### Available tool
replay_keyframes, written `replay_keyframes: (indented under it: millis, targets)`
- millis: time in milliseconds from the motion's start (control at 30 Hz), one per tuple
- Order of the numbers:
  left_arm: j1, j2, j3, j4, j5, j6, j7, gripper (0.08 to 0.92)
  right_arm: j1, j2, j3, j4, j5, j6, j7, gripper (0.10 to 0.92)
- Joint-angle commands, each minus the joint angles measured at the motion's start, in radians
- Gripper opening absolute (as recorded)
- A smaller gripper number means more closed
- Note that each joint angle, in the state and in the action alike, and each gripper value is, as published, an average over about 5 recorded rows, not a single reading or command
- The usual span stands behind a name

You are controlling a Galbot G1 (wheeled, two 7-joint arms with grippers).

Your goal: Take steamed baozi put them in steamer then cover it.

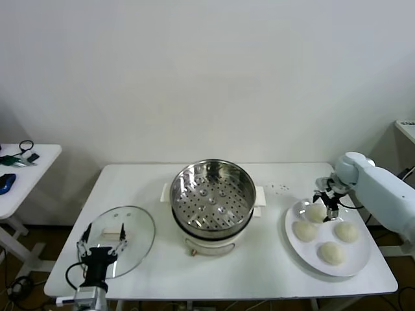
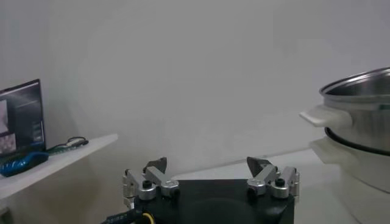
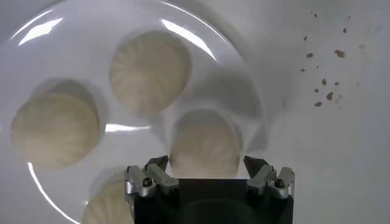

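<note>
Your right gripper (image 1: 326,198) hangs over the white plate (image 1: 356,258) near the table's (image 1: 259,272) right edge, its fingers spread wide on either side of the bun nearest the back (image 3: 204,145), not yet closed on it. You have all four steamed baozi (image 1: 331,251) on that plate; none is in the steamer. The steamer (image 1: 212,192) stands at the middle of the table, its perforated steel basket bare inside, seated on the white cooker base (image 1: 207,245). The cover (image 1: 121,240) lies flat near the front left corner, white handle up, well apart from the steamer. Your left gripper (image 1: 102,241) is parked at that front left edge, high over the cover's near side, fingers apart and holding nothing. A few dark specks (image 1: 280,188) dot the tabletop between steamer and plate.
</note>
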Motion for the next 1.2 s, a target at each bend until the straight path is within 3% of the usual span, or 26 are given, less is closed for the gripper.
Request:
replay_keyframes:
  millis: [33,233,567,800,1200]
  targets:
    - [0.000,-0.001,-0.001,0.000,0.000,0.000,-0.001,0.823,-0.003,0.017,0.004,-0.024,-0.023,0.004,-0.001,0.779]
    - [0.000,-0.001,-0.001,0.000,0.001,0.000,-0.001,0.823,-0.008,0.010,0.013,-0.018,-0.023,0.007,-0.003,0.720]
    - [0.005,0.000,-0.001,-0.002,0.001,-0.001,-0.001,0.823,0.095,-0.018,-0.053,0.043,0.013,0.075,-0.023,0.704]
    - [0.012,0.003,-0.001,-0.008,0.000,0.000,-0.001,0.823,0.368,-0.021,-0.268,0.175,0.056,0.219,-0.055,0.704]
    - [0.011,0.003,0.018,-0.014,0.014,0.004,0.005,0.823,0.672,0.139,-0.449,0.378,0.047,0.433,-0.054,0.704]
